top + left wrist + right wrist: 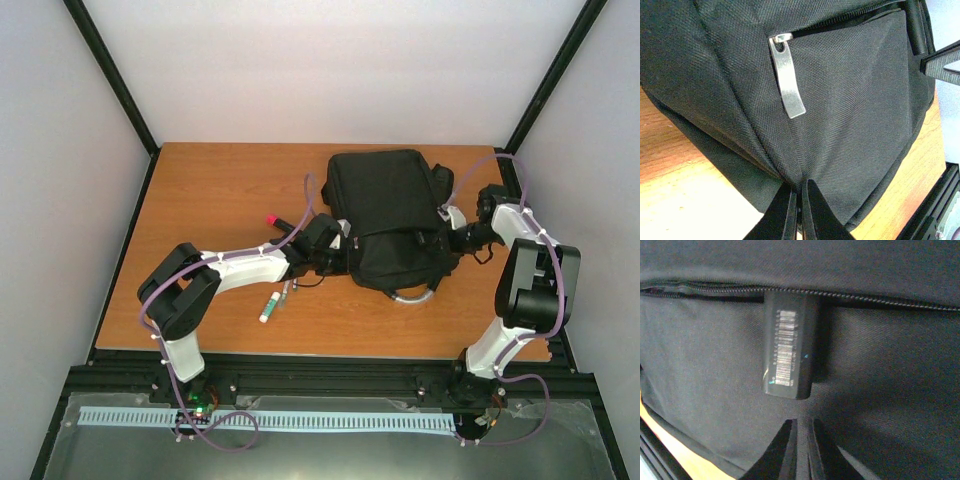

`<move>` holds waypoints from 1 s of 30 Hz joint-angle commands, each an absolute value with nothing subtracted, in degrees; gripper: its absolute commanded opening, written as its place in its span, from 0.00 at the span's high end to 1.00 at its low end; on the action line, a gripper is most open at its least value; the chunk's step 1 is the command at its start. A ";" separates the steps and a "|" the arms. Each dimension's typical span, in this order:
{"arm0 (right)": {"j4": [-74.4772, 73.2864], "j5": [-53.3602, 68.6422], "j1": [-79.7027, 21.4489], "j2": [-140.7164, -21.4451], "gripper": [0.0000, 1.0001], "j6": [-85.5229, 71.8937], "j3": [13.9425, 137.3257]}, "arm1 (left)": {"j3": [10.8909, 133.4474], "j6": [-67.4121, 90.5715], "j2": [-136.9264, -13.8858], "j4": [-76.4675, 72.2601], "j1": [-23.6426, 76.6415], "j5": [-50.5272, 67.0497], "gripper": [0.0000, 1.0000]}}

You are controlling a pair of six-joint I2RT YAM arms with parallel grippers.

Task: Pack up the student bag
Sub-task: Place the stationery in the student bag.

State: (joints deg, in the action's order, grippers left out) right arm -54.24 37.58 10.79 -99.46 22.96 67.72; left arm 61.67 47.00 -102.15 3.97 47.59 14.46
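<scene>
Seeing your left claw (800, 212) clamped on bag (385, 215) left edge; right claw (801, 450) near-closed against its right side, hold unclear.

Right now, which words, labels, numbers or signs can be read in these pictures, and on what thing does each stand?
Nothing can be quoted.
Barcode label on the dark flat item in the student bag zip opening: bars show, print too blurred.
Metal zip pull: blank.
White marker: too small to read.

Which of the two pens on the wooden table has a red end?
The farther slim pen, lying closer to the black fabric backpack; the nearer white pen has a green middle.
</scene>
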 commanded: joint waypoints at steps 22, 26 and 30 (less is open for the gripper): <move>-40.09 43.12 8.77 -105.87 0.97 14.34 74.27 | 63.86 44.30 -99.73 7.25 48.60 14.69 0.99; -40.14 43.25 8.56 -105.65 0.97 14.45 73.93 | 63.64 44.17 -99.11 7.63 48.60 14.41 0.99; -41.90 41.61 8.57 -103.34 0.96 17.38 72.11 | 63.54 43.81 -99.04 8.00 48.60 14.22 0.99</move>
